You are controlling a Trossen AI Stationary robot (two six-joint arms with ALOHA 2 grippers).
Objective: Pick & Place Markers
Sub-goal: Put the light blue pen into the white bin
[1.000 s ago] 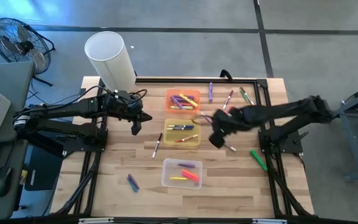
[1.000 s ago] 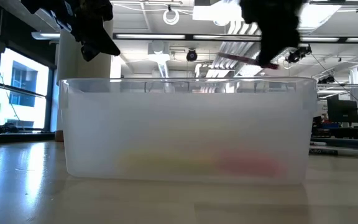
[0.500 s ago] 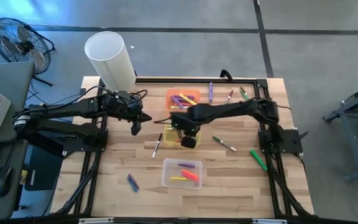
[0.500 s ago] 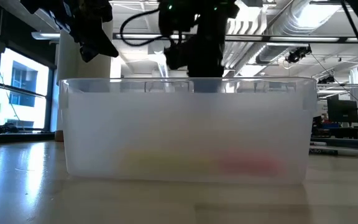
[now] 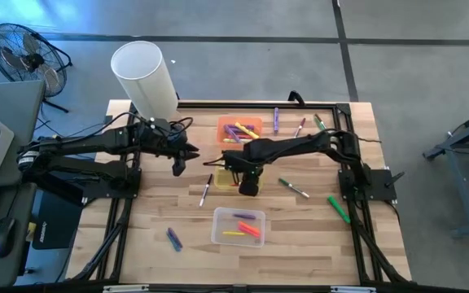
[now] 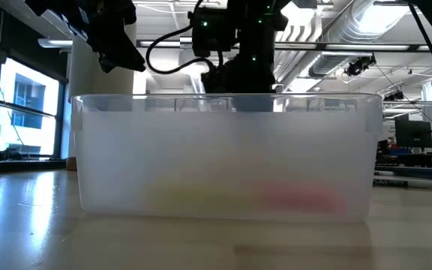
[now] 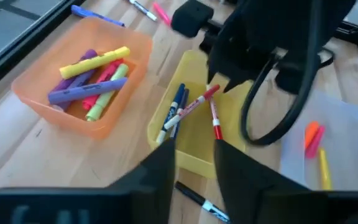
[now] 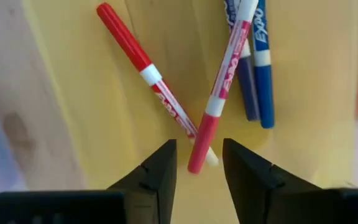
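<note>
The right gripper hangs low over the yellow bin at the table's middle, its fingers narrowly apart with nothing between them. Just below, in the right wrist view, two red-and-white markers lie crossed on the bin floor, and beyond them two blue markers lie side by side. Nearest the table's front edge stands the clear bin, holding yellow, red and purple markers; in the low view its frosted wall fills the frame. A purple marker lies loose to its left, a black-and-white one beside the yellow bin, green ones on the right side. Past the yellow bin sits the orange bin with purple, yellow and pink markers. The left gripper hovers off to the left of the bins; its fingers stand slightly apart, empty
</note>
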